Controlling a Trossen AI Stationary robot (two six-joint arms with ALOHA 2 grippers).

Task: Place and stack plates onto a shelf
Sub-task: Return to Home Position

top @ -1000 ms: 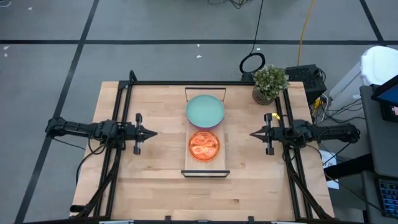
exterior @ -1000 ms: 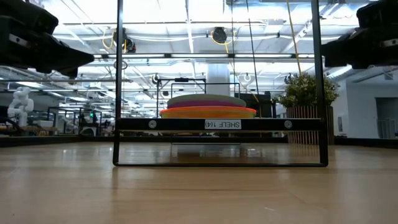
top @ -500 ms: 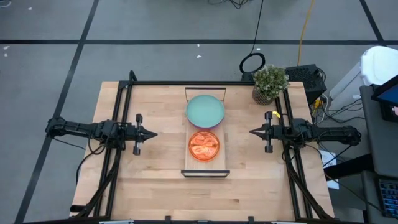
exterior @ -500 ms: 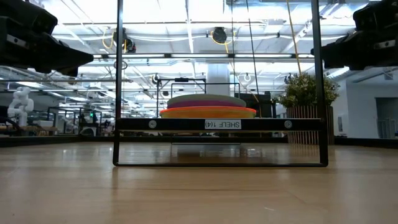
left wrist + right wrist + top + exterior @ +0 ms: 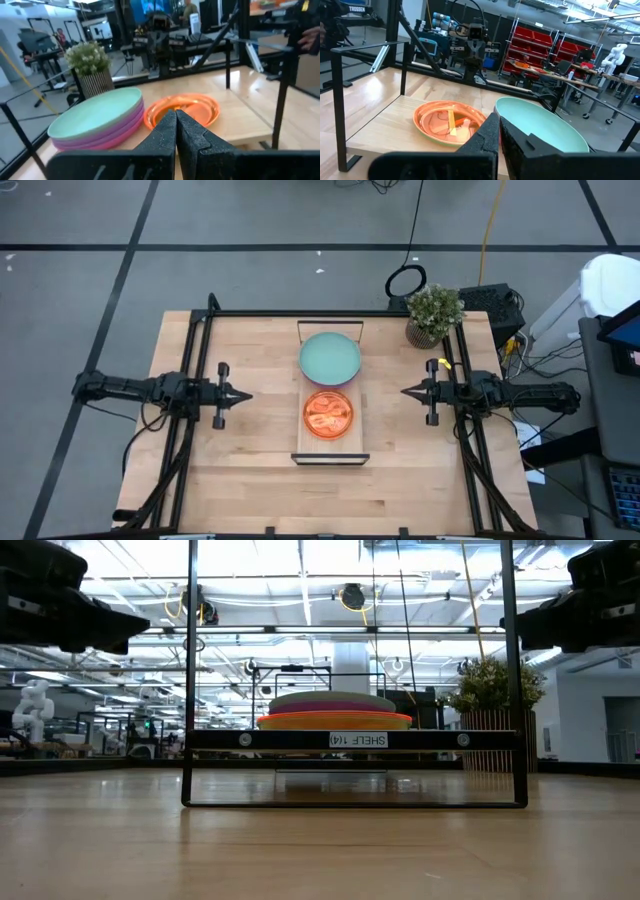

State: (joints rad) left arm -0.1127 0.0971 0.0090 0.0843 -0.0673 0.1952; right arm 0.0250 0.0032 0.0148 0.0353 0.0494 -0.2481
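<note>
The shelf (image 5: 330,450) is a light-wood board with black end frames, standing in the middle of the table. A mint-green plate (image 5: 330,358) tops a stack on its far half; in the left wrist view purple and magenta plates (image 5: 100,139) lie under it. A translucent orange plate (image 5: 328,414) sits on the near half. My left gripper (image 5: 248,393) is shut and hovers left of the shelf. My right gripper (image 5: 404,392) is shut and hovers right of it. Both point at the shelf, and each wrist view shows the shut fingers (image 5: 176,120) (image 5: 499,125).
A potted plant (image 5: 434,313) stands at the table's far right corner. Black frame rails (image 5: 300,313) run along the table's far edge and both sides. Bare tabletop lies between each gripper and the shelf, and along the near edge (image 5: 330,500).
The right gripper has edged slightly toward the shelf and the left arm has risen a little in the low view. Both have stayed shut. The plates and the shelf have not moved.
</note>
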